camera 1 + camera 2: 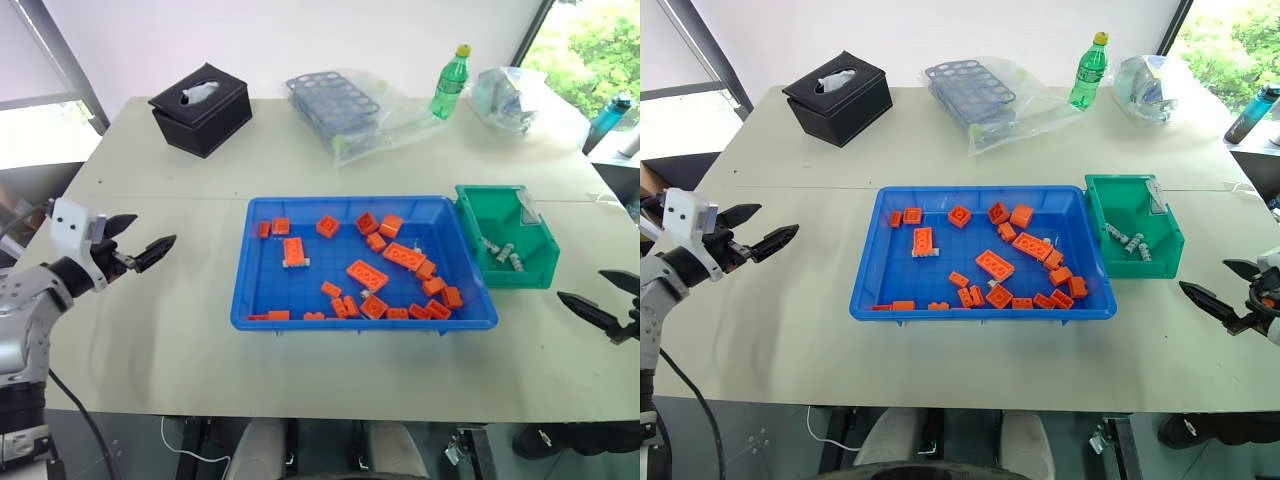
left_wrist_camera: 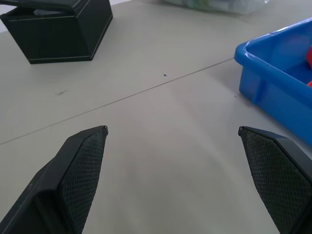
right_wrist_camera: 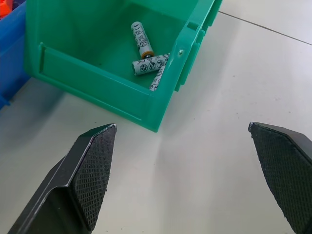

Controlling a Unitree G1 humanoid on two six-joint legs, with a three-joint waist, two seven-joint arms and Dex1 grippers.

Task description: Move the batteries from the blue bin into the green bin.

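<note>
Small white, black-printed cylinder batteries [image 3: 148, 63] in the green plastic bin [image 1: 532, 262], right: hard, slick, roll-prone; pinch mid-body. Both grippers' fingers spread, empty.

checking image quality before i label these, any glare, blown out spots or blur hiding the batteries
Left eye view: the window at top right is bright, the table evenly lit, shadows soft. Right wrist view: the batteries in the green bin are sharp, printed marks visible, no glare. Left wrist view: the blue bin corner is clear. Right eye view: the batteries are small but distinguishable.
</note>
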